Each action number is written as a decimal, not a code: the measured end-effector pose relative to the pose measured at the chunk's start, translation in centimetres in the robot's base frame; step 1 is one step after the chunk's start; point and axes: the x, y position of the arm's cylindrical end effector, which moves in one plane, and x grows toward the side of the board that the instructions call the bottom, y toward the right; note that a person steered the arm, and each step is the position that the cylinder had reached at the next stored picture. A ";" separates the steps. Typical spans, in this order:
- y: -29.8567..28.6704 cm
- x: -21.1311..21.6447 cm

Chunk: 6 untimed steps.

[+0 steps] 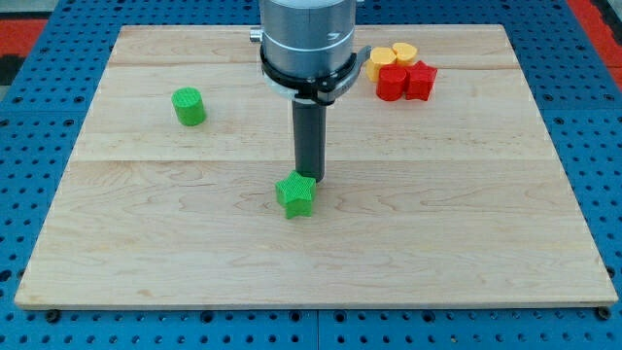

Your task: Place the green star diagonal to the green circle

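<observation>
The green star [296, 195] lies on the wooden board near the middle, a little toward the view's bottom. The green circle [190, 106] stands at the view's upper left. My tip [310, 178] is right at the star's upper right edge, touching or nearly touching it. The rod hangs straight down from the grey arm body at the view's top centre.
At the view's upper right sits a tight cluster: a yellow block [382, 63], a yellow hexagon [404, 52], a red block [392, 82] and another red block [420, 79]. The wooden board [486, 224] lies on a blue pegboard surface [39, 117].
</observation>
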 end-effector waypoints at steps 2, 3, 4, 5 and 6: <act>4.6 2.6; 6.4 4.1; 2.7 4.1; -0.4 4.1; -1.7 4.1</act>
